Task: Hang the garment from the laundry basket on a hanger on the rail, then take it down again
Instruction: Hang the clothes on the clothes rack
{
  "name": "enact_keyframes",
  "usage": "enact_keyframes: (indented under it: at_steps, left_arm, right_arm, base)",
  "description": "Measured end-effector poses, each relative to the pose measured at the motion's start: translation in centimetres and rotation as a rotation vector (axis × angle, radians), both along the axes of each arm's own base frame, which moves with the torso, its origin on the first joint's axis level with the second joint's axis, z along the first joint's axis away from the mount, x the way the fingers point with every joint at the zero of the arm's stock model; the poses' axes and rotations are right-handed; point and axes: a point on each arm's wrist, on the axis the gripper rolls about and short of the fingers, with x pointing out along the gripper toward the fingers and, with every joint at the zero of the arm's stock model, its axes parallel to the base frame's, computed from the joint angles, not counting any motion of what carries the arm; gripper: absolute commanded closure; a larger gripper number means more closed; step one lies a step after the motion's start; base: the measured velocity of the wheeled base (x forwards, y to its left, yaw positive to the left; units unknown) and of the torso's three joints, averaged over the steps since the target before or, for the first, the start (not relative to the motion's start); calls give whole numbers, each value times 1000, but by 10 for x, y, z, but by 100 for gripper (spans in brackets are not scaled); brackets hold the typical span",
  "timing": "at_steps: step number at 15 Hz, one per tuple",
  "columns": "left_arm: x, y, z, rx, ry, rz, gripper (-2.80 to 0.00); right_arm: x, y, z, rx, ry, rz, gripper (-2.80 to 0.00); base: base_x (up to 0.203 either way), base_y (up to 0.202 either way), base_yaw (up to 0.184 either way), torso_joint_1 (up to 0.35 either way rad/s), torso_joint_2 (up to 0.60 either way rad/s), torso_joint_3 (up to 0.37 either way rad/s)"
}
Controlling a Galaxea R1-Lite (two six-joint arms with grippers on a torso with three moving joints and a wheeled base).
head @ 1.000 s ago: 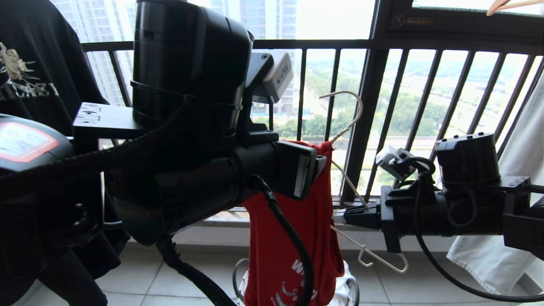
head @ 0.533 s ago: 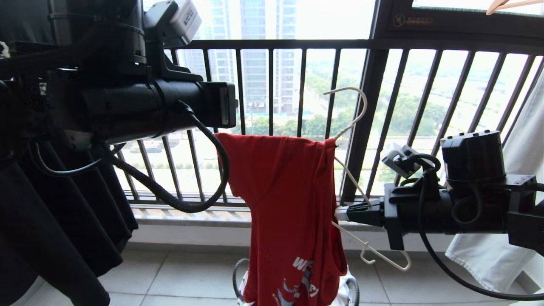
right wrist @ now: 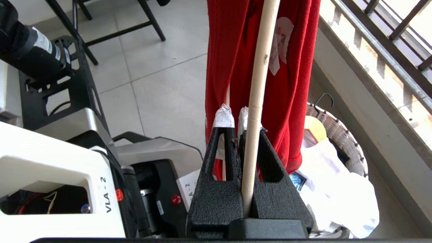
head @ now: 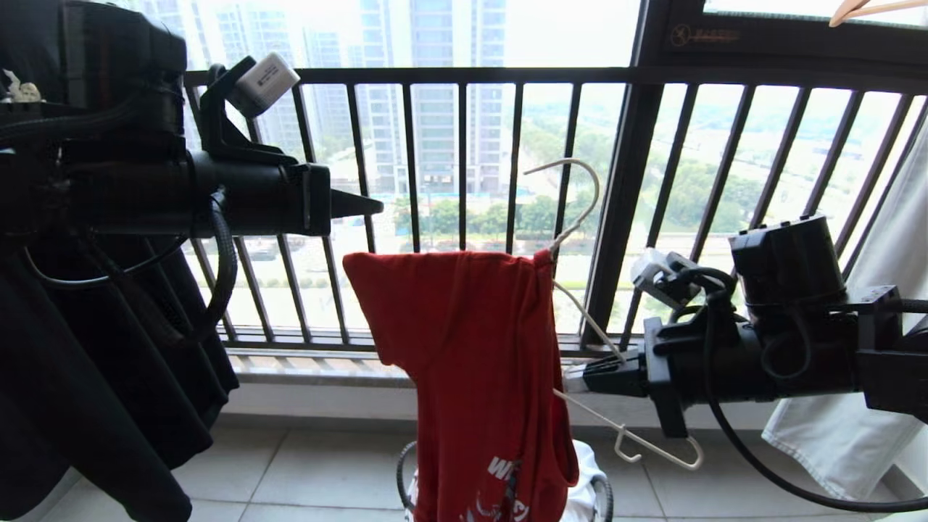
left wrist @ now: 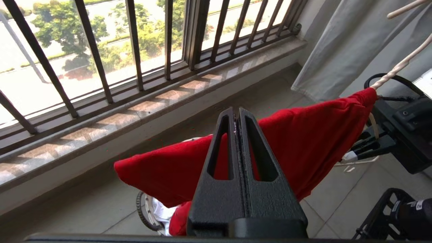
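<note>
Here we see red garment draped over pale hanger, held mid-scene before window railing. Our right claw clamped on hanger's bare right arm, low right of shirt. Our left claw pressed together, empty, pointing right, just above and left of shirt's spread left shoulder. Hanger's long axis slants down toward right; hook points up. Laundry basket on floor below shirt. Rail not in view. We judge right claw must carry hook upward.

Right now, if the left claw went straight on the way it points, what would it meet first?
Probably nothing soon: the shut left claw points level, above the red T-shirt, towards the hanger hook; depth is unclear.
</note>
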Motion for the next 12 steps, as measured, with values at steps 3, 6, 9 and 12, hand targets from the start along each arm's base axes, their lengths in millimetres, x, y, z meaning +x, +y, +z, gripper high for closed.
enact_keyframes:
  at_steps: [3,6,9,12]
  left_arm:
    - [2,2,-18,51,21,-126,0]
    - [-3,1,-36,81,43,-313,0]
    - [-4,-1,-48,57,41,-471,0]
    - [-8,-1,-54,26,44,-554,-280]
  right_arm:
    - [-6,5,-1,-65,-3,66,0]
    - [-12,4,-2,-106,6,101,0]
    - [-19,4,3,-98,3,125,0]
    - [-24,7,5,-95,-2,144,0]
  base:
    - [0,0,0,0,0,0]
    - [0,0,0,0,0,0]
    - [0,0,0,0,0,0]
    - [0,0,0,0,0,0]
